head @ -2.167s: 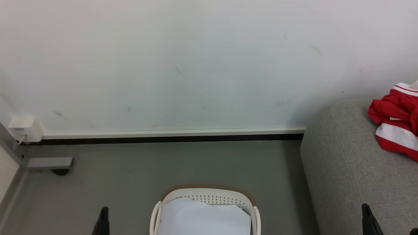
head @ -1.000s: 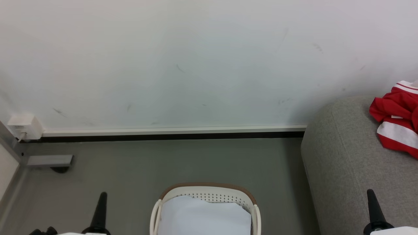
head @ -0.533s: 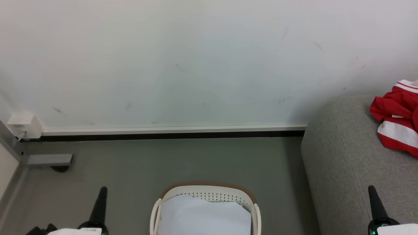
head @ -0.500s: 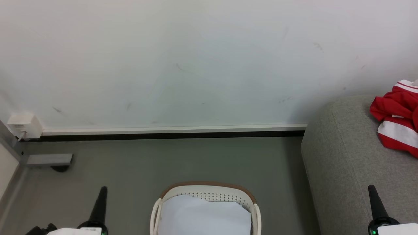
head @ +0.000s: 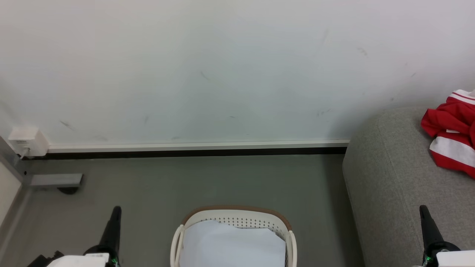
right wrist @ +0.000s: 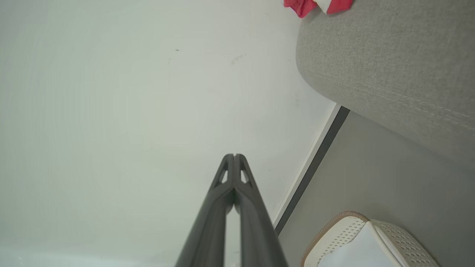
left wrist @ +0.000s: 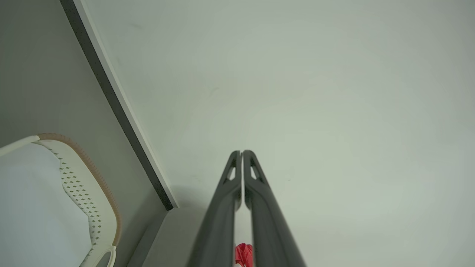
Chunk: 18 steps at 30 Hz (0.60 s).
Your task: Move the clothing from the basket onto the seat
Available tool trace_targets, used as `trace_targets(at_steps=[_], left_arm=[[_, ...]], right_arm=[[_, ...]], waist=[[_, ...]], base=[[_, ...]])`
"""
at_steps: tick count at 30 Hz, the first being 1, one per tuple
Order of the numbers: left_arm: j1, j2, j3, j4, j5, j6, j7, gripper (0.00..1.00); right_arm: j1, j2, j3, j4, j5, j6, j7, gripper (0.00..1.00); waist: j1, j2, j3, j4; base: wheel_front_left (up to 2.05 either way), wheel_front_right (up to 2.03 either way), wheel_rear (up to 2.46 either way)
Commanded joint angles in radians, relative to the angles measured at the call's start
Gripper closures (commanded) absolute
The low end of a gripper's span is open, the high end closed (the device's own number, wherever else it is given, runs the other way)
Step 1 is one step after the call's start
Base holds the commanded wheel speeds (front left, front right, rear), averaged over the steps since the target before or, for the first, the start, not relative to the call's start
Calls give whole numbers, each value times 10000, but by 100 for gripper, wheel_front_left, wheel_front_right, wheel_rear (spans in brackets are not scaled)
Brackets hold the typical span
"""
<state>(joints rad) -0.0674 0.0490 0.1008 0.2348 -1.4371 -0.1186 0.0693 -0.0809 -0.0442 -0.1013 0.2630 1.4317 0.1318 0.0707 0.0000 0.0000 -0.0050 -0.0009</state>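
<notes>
Risen higher, the left hand [head: 115, 212] and right hand [head: 423, 210] are clenched, empty.

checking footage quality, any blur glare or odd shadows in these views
Head view: sharp, evenly lit, no glare, soft shadow beside the seat. Left wrist view: the left gripper looks soft toward the bottom edge. Right wrist view: the right gripper likewise.

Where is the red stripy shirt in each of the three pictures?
Head view: the red clothing lies at the right edge, on the seat.
Left wrist view: a red sliver of it at the bottom edge, behind the left gripper.
Right wrist view: at the top edge, right of middle, on the seat.
Shared landmark: the basket.
</notes>
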Motion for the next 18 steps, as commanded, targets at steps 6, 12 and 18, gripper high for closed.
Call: trace_targets(at_steps=[6, 12, 18], left_arm=[[-246, 32, 84, 22, -600, -82, 169, 100], [-330, 29, 108, 55, -991, -110, 269, 100], [-394, 26, 137, 87, -1404, -135, 373, 100]], right_arm=[[-218, -98, -67, -108, 571, -17, 145, 100], [-242, -98, -100, -152, 1033, -18, 260, 100], [-284, -98, -132, -192, 1434, -20, 354, 100]], waist=[[0, 0, 19, 2], [0, 0, 39, 5], [0, 0, 59, 7]], base=[[0, 0, 0], [0, 0, 0], [0, 0, 0]])
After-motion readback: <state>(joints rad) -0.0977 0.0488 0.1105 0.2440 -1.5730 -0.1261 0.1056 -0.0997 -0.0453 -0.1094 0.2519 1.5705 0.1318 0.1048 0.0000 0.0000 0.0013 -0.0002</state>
